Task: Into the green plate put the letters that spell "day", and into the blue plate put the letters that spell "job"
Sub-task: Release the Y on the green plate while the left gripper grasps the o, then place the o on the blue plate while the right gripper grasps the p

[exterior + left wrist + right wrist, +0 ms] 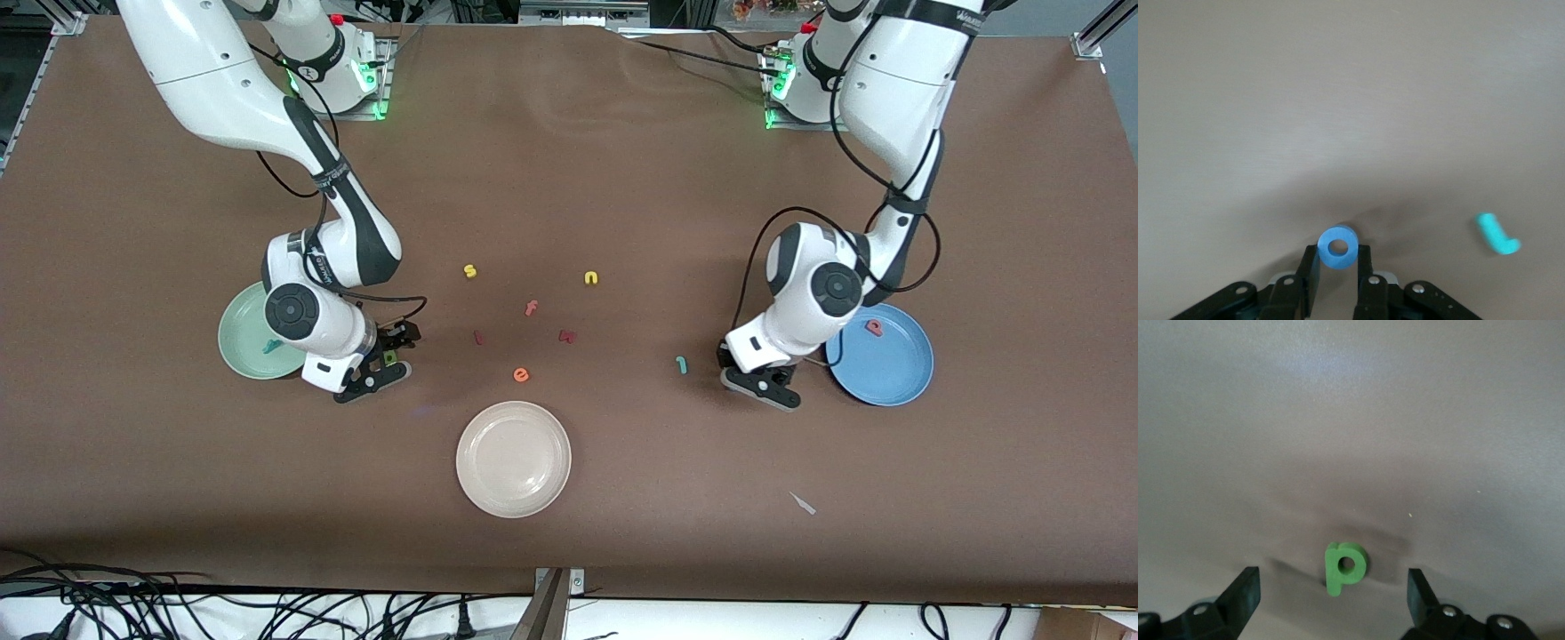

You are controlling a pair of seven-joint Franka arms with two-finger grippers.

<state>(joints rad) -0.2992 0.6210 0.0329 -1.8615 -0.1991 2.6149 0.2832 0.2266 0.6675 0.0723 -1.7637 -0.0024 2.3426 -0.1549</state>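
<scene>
The blue "o" (1339,247) is pinched between the fingers of the left gripper (1338,270), low over the table just beside the blue plate (893,378), where the pinkish "b" (875,327) already lies. The teal "j" (682,364) rests on the brown table (569,133) close by.

The green "d" (1343,568) lies flat between the widely spread fingers of the right gripper (1335,597) (they do not touch it), beside the green plate (236,342), which holds the teal "y" (271,346). The cream plate (513,459) sits near the front edge.
</scene>
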